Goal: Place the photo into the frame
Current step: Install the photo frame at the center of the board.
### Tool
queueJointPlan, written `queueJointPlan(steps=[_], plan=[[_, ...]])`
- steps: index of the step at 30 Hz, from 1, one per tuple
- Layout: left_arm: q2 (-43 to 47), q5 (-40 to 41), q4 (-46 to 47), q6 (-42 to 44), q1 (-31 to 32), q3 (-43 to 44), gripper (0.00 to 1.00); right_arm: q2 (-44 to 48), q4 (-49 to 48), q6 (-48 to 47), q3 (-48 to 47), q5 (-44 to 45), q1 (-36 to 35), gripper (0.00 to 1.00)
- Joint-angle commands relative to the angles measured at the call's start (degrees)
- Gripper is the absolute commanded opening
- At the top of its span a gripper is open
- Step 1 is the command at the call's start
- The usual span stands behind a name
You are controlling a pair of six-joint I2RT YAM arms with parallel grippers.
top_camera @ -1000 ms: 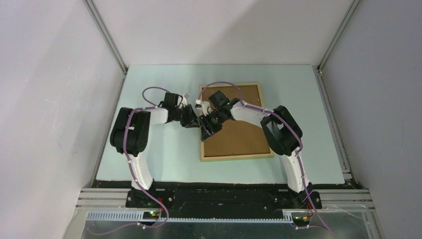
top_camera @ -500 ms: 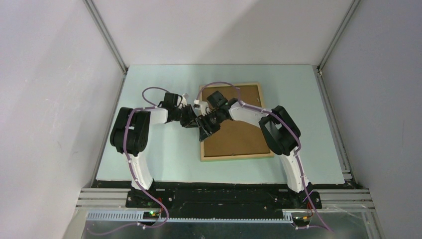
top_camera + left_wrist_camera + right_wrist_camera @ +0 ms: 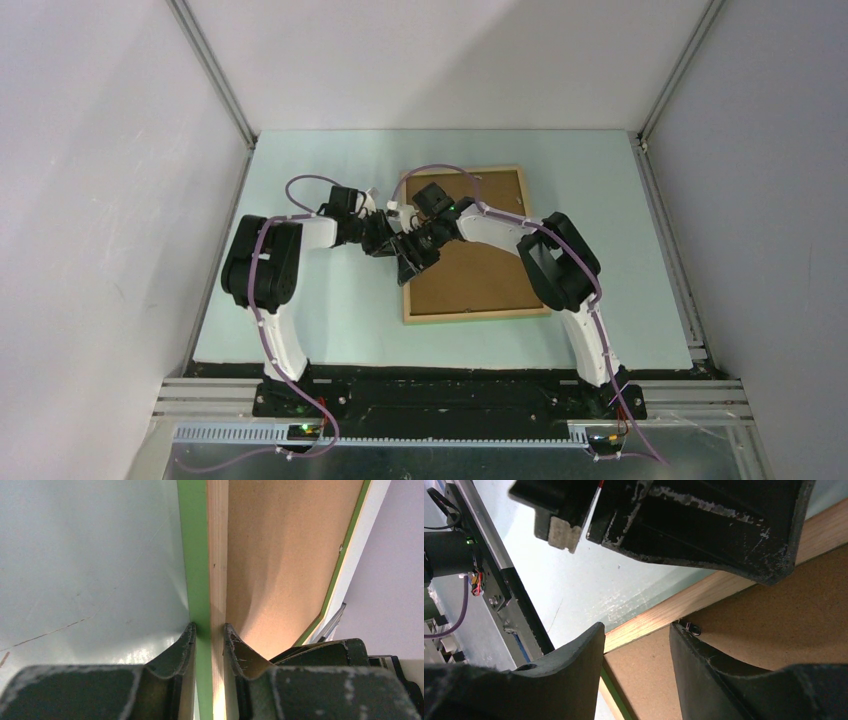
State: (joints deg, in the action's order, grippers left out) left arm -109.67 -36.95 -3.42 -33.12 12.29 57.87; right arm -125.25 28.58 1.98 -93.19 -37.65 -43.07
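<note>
The frame [image 3: 475, 315] lies back up on the table, pale wood rim showing, with the brown backing board [image 3: 480, 270] inside it. The photo is hidden. My left gripper [image 3: 399, 245] is shut on the frame's left rail; the left wrist view shows its jaws [image 3: 209, 635] pinching the green and pale wood edge [image 3: 210, 555]. My right gripper [image 3: 413, 258] is open just above the same rail. In the right wrist view its jaws [image 3: 636, 635] straddle the seam between the wood rail [image 3: 659, 615] and the board [image 3: 774, 610], by a small metal tab [image 3: 691, 627].
The pale green table [image 3: 330, 310] is walled by grey panels on three sides. An aluminium rail with black base plates [image 3: 450, 400] runs along the near edge. The left gripper's body [image 3: 704, 520] hangs close above my right fingers.
My right gripper has shifted slightly left toward the frame's left rail. The left gripper and the frame have not visibly moved.
</note>
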Motion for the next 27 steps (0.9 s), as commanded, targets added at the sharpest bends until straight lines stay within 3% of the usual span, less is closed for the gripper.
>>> queueJointPlan(steps=[1,10,18,27], plan=[[-3.1,1.6,-3.4,0.3,0.5,-1.0,0.0,-1.6,-0.6,-0.2,-2.1,1.1,-0.2,0.55],[-2.6,1.6,-3.4,0.7,0.1,-1.0,0.0,4.0,0.2,-1.2,-0.1,1.5,0.7,0.57],[-2.0,1.8,-3.4,2.9,0.1,0.0,0.0,11.6,1.9,-4.1,2.8,4.9,2.4,0.72],[-2.9,0.6,-6.7,7.0,0.7,1.9,0.0,17.2,2.2,-6.0,5.2,10.4,11.1,0.72]])
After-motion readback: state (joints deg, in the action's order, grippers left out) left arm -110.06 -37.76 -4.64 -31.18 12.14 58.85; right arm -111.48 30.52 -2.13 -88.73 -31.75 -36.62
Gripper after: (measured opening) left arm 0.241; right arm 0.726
